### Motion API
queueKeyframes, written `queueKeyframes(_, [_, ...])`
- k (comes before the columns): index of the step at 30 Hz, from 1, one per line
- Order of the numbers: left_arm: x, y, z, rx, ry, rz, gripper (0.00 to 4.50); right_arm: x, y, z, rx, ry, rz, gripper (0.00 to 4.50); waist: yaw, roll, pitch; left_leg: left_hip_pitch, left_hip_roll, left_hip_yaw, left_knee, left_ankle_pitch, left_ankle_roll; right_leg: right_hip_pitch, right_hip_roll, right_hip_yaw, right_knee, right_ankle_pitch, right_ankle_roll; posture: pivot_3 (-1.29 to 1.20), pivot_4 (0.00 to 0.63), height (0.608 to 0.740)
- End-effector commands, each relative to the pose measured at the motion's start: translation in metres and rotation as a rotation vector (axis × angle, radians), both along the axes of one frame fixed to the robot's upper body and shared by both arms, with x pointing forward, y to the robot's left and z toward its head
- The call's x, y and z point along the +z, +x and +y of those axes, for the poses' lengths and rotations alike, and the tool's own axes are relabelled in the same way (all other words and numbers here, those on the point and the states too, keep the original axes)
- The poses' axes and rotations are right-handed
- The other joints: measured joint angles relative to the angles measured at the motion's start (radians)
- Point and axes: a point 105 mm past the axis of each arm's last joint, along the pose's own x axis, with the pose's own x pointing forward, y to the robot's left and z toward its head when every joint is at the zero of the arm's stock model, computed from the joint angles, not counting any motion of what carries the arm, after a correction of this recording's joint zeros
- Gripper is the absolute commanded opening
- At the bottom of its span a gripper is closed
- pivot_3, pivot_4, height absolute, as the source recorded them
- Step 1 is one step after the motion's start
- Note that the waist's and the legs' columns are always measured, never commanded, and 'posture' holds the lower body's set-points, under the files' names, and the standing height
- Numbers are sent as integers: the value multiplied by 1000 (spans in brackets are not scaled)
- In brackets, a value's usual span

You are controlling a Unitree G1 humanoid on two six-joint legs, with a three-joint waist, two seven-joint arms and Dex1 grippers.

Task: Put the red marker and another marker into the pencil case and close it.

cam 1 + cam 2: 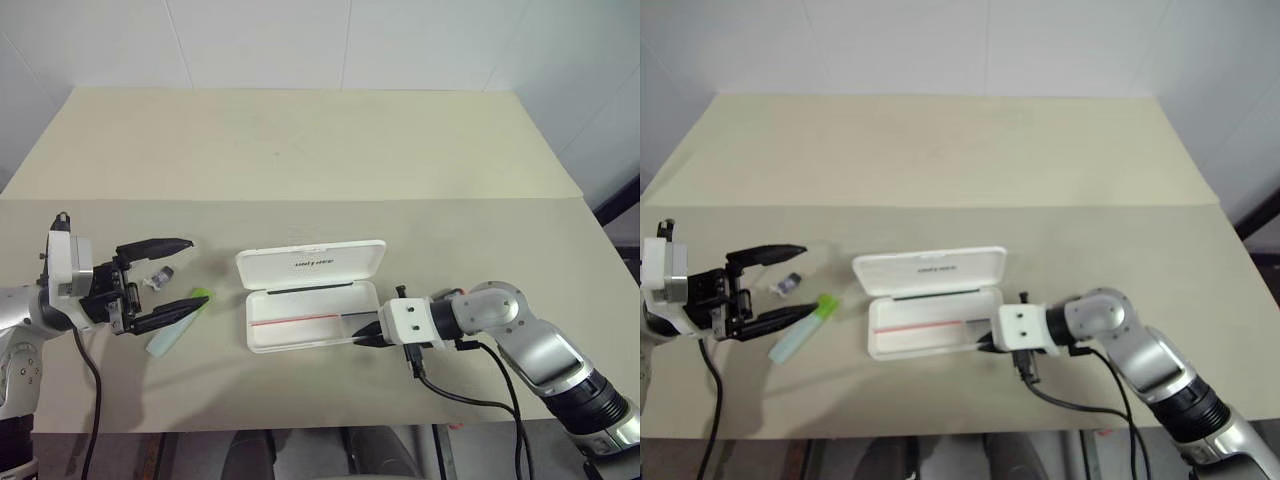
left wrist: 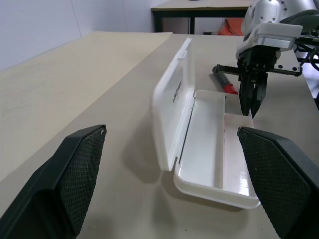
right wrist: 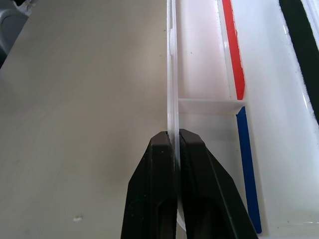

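White pencil case (image 1: 300, 305) lies open — red/blue stripe inside.

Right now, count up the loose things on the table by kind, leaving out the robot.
markers: 2, the red marker and the green highlighter
pencil case: 1
small clear piece: 1
total: 4
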Motion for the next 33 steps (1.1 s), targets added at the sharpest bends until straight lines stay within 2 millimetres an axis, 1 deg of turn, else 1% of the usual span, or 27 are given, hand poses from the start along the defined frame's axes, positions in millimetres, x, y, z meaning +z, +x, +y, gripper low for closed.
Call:
queueKeyframes(1, [10,-2,-4,-17,-7,-49,4500,12,3,0,5,28,-35,861,0,0,0,0,0,0,0,0,0,0,0,0,0,0,0,0,150,740])
queueKeyframes(2, [10,-2,-5,-18,-8,-50,4500,12,3,-1,6,28,-34,1148,0,0,0,0,0,0,0,0,0,0,0,0,0,0,0,0,150,740])
queueKeyframes(11, [11,1,-8,-29,-17,-57,4500,19,3,-6,15,29,-56,4324,0,0,0,0,0,0,0,0,0,0,0,0,0,0,0,0,150,740])
queueKeyframes(12, [11,1,-9,-32,-18,-58,4500,20,3,-7,16,35,-59,4464,0,0,0,0,0,0,0,0,0,0,0,0,0,0,0,0,150,740])
queueKeyframes(17, [10,2,-13,-47,-24,-59,4500,26,3,-12,17,45,-71,4464,0,0,0,0,0,0,0,0,0,0,0,0,0,0,0,0,150,740])
queueKeyframes(19, [10,2,-14,-55,-27,-59,4500,28,4,-17,12,30,-78,4464,1,0,0,0,0,0,0,0,0,0,0,0,0,0,0,0,150,740])
queueKeyframes(26, [10,4,-20,-73,-40,-65,4500,30,14,-51,-13,-114,-84,4464,1,0,0,0,0,0,0,0,0,0,0,0,0,0,0,0,150,740])
queueKeyframes(30, [8,2,-21,-75,-52,-69,4500,31,25,-75,-41,-199,-96,4464,-1,0,0,0,0,0,0,0,0,1,0,0,0,0,0,0,150,740])
queueKeyframes(33, [7,-1,-22,-75,-69,-70,4500,35,36,-86,-63,-228,-113,4464,-1,0,0,1,0,0,0,0,0,1,0,0,0,0,0,0,150,740])
